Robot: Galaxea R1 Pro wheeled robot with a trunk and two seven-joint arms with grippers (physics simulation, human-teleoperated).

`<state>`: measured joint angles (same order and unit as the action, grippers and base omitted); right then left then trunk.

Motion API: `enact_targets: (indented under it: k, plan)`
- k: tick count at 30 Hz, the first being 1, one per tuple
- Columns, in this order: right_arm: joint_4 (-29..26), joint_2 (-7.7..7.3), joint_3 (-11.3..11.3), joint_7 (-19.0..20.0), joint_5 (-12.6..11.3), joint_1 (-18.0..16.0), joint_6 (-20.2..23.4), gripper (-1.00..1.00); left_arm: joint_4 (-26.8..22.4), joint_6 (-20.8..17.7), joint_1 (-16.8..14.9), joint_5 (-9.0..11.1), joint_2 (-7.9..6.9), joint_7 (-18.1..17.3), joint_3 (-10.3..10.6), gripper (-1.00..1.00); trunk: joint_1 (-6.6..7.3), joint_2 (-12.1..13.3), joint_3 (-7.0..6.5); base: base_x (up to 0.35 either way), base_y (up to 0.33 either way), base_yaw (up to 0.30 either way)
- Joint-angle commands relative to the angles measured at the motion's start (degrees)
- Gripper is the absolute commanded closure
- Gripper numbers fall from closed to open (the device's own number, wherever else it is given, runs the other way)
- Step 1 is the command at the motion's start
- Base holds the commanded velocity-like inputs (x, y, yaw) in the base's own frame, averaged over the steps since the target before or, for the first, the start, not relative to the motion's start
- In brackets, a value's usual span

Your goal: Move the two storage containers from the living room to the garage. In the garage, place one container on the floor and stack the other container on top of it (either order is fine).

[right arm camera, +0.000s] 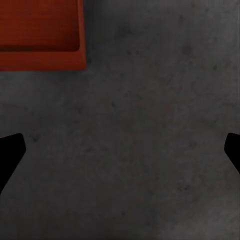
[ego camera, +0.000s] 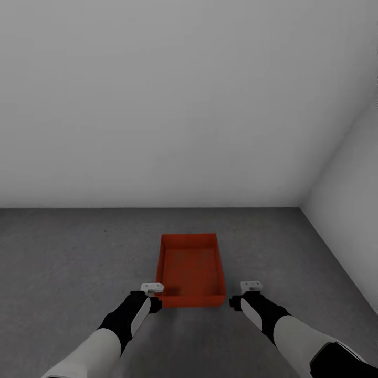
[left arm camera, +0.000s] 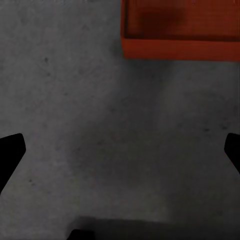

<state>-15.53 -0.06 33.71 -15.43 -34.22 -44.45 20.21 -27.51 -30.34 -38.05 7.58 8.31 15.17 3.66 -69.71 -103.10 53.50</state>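
Observation:
A red-orange open-top storage container (ego camera: pixel 190 269) rests on the dark grey concrete floor (ego camera: pixel 73 252) of the garage, its long side pointing away from me. My left gripper (ego camera: pixel 152 287) hovers by its near left corner, and my right gripper (ego camera: pixel 251 286) hovers just off its near right corner. Both are open and hold nothing. In the left wrist view the container's near wall (left arm camera: pixel 180 49) lies beyond the wide-spread fingers (left arm camera: pixel 11 150), with bare floor between them. The right wrist view catches one corner of the container (right arm camera: pixel 42 57) and speckled floor under the open gripper (right arm camera: pixel 120 150).
A plain pale grey wall (ego camera: pixel 157 105) stands a short way behind the container. A second pale wall (ego camera: pixel 349 220) closes in on the right, forming a corner. Bare concrete stretches to the left of the container.

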Motion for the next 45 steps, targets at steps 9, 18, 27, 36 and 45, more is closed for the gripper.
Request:
enact_targets:
  k: [9, 18, 27, 36, 45]
  plan:
    - [0.0, 0.05, 0.3, -0.4, -0.3, 0.0, 0.2, -1.00, -0.1, -0.2, 0.0, 0.6, -0.07, 0.5, 0.4, -1.00, 0.00, 0.0, -0.75, 0.000, 0.000, 0.000]
    - [2.5, 0.48, 0.4, 0.0, -0.6, 0.0, -0.3, -1.00, 1.5, -0.2, 0.0, 0.9, -1.70, 0.1, 0.5, -1.00, 0.00, 0.0, -1.54, 0.000, 0.000, 0.000]
    - [8.3, 0.72, 0.3, 2.4, -0.6, 0.0, -1.7, -1.00, 4.8, 0.1, 0.0, 6.2, -4.17, -0.1, 0.5, -1.00, 0.00, 0.0, -2.33, 0.000, 0.000, 0.000]
    - [14.0, 0.78, 0.3, 5.8, -0.5, 0.1, -5.5, -1.00, 8.1, 0.7, 0.0, 8.7, -6.69, -0.1, 0.5, -1.00, 0.00, 0.0, -2.64, 0.000, 0.000, 0.000]
    - [16.0, 0.76, 0.4, 8.4, -0.5, 0.1, -5.7, -1.00, 14.2, 6.1, 0.0, 8.9, -7.18, -0.4, 0.5, -1.00, 0.00, 0.0, -2.65, 0.000, 0.000, 0.000]
